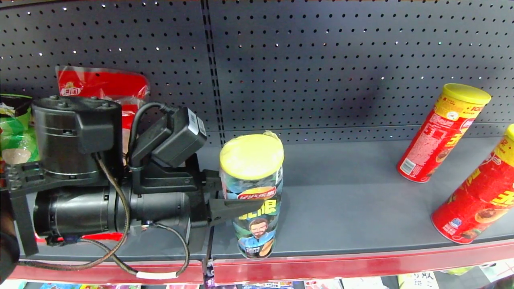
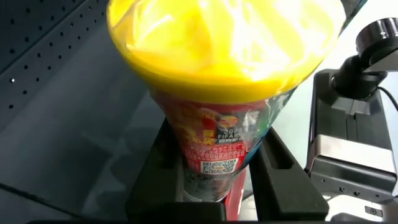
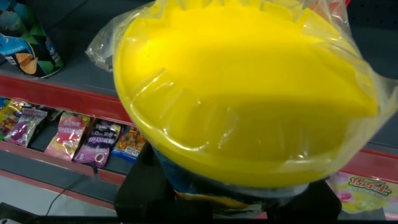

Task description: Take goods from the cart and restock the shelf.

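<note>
A wide stretch of bare shelf is lying open between the green can, standing at the front edge in the closed left gripper, and 2 red cans at the right end, one behind and one in front. The left arm is filling the shelf's left part, with a red bag and a green bag crowding behind it. The pegboard is closing the back. The right gripper, clamped on a second can, is hanging by the red front lip.
</note>
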